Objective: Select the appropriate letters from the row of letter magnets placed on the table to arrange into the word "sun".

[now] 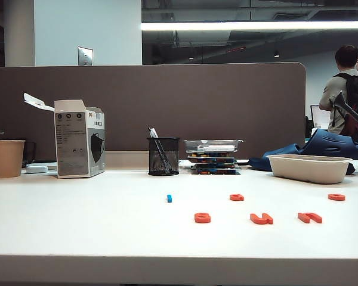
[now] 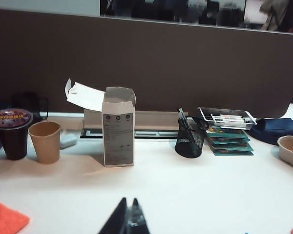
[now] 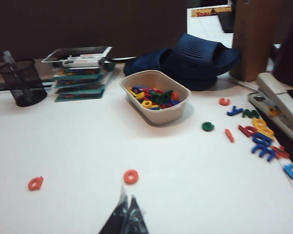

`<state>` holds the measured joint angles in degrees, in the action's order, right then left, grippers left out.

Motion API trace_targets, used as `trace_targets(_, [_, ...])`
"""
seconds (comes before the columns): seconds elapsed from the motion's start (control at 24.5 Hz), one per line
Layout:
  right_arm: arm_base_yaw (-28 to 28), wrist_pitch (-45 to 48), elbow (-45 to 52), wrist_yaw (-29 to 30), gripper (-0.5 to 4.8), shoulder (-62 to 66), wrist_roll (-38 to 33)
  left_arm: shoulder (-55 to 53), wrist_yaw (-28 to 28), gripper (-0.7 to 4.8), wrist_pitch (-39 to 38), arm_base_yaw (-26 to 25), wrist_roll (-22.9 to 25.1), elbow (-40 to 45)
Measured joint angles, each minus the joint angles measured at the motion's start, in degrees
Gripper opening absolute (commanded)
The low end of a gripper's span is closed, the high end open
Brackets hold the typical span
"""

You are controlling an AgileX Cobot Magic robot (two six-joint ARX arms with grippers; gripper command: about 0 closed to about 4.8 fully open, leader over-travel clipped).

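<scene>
Five orange-red letter magnets lie on the white table (image 1: 77, 226). Three form a front row: a rounded one (image 1: 202, 218) and two angular ones (image 1: 261, 219) (image 1: 309, 217). Two more lie behind them (image 1: 237, 197) (image 1: 336, 196). The right wrist view shows two of the letters (image 3: 35, 183) (image 3: 131, 176) just ahead of my right gripper (image 3: 128, 199), which is shut and empty. My left gripper (image 2: 129, 201) is shut with nothing in it, held over bare table in front of the white carton (image 2: 118, 126). Neither arm shows in the exterior view.
A tiny blue piece (image 1: 169, 198) lies left of the letters. At the back stand a paper cup (image 1: 8, 158), the carton (image 1: 79, 138), a mesh pen holder (image 1: 163, 156), stacked cases (image 1: 213, 156) and a beige tub (image 3: 155, 96) of coloured letters. More loose letters (image 3: 256, 130) and a stapler (image 3: 279, 102) lie near it.
</scene>
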<state>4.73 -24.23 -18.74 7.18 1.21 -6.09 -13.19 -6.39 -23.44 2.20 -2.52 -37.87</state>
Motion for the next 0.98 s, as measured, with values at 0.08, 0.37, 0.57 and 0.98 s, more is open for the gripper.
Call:
trace_targets(0.08, [0.0, 4.7, 2.0, 0.2, -0.08, -0.9, -0.8, 3.7, 0.0, -0.05, 3.7, 0.0, 0.2, 4.6])
trace_targets(0.37, [0.0, 17.5, 11.6, 0.1, -0.08, -0.9, 2.1, 11.6, 0.0, -0.05, 21.3, 0.0, 0.3, 22.8])
trace_targets(0.57, [0.0, 21.4, 16.4, 0.2, -0.08, -0.9, 3.7, 11.8, 0.0, -0.05, 30.2, 0.0, 0.0, 31.8])
trace_targets(0.98, [0.0, 23.7, 18.4, 0.2, 0.95, -0.9, 4.9, 11.8, 0.0, -0.05, 36.1, 0.0, -0.5, 37.7])
